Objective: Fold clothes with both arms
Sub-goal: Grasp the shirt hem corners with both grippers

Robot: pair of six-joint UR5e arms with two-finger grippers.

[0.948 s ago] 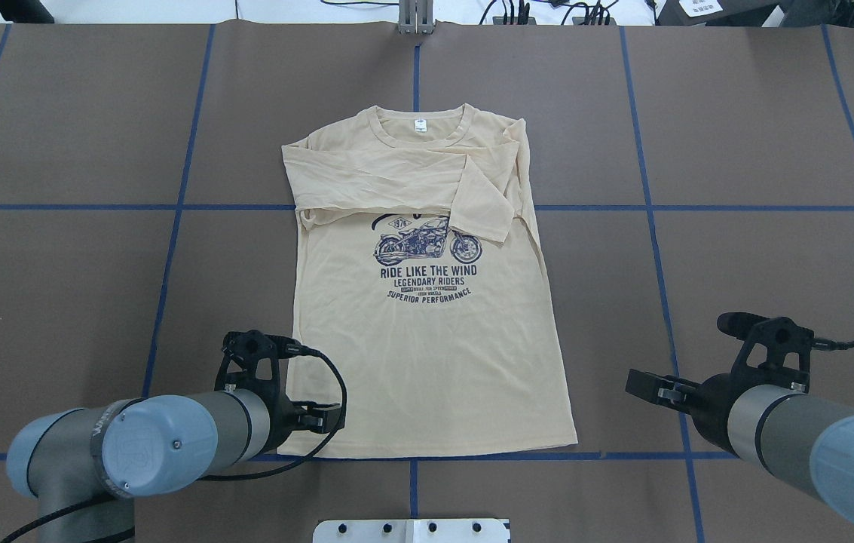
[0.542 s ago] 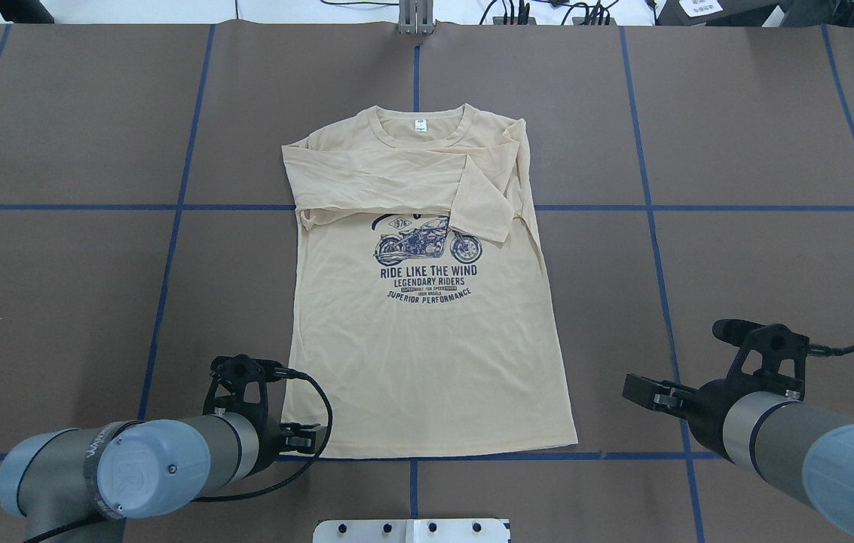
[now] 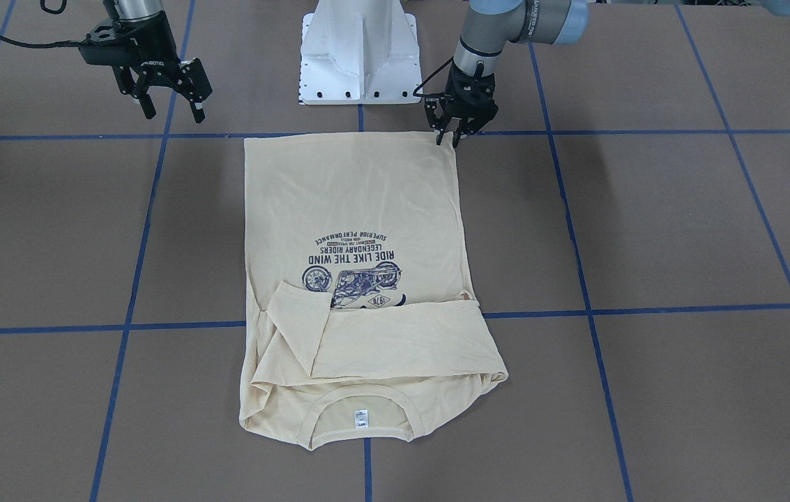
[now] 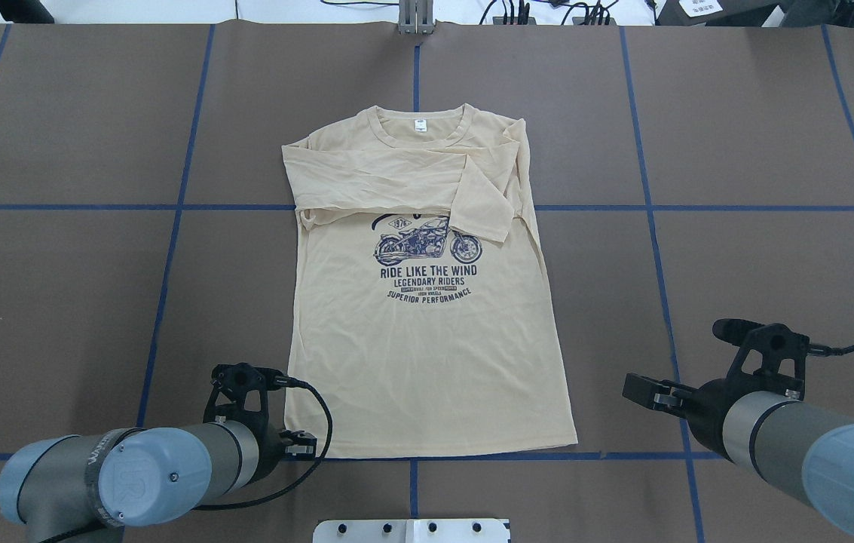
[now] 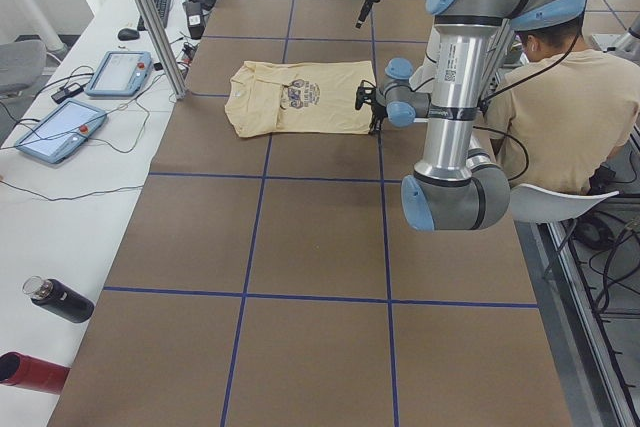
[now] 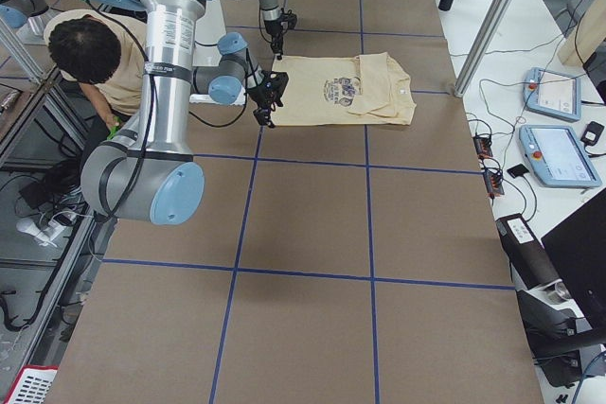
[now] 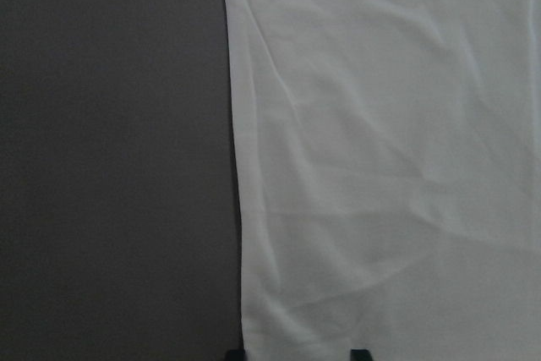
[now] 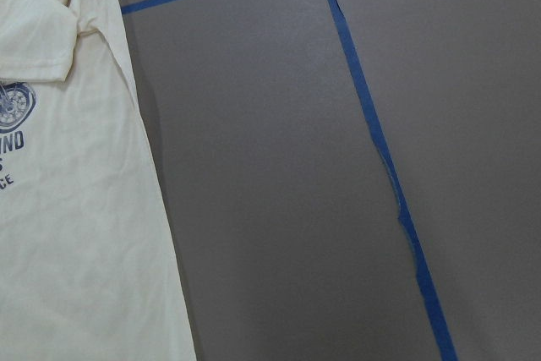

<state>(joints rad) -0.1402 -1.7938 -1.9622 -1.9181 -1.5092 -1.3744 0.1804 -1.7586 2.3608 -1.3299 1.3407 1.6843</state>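
The cream T-shirt (image 4: pixel 427 362) lies flat and print up on the brown table, both sleeves folded across the chest and the neck at the far side. My left gripper (image 4: pixel 298 445) hangs low at the hem's left corner (image 3: pixel 452 139), closing. In the left wrist view its two fingertips (image 7: pixel 235 354) stand apart at the frame's bottom, over the shirt's side edge (image 7: pixel 241 209). My right gripper (image 3: pixel 170 111) is open and empty above bare table, well off the hem's right corner (image 4: pixel 641 392). The right wrist view shows the shirt's side with part of the print and a folded sleeve, bare table and tape.
The white pedestal base (image 3: pixel 360 56) stands just in front of the hem. Blue tape lines (image 4: pixel 649 226) grid the table. A person (image 5: pixel 560 97) sits behind the robot. Control tablets (image 5: pixel 60 127) and bottles (image 5: pixel 60 302) lie on the bench beyond the shirt's neck.
My left arm has drawn back along the shirt's left edge toward the hem corner and the base. The right arm has shifted only slightly. The shirt has not moved.
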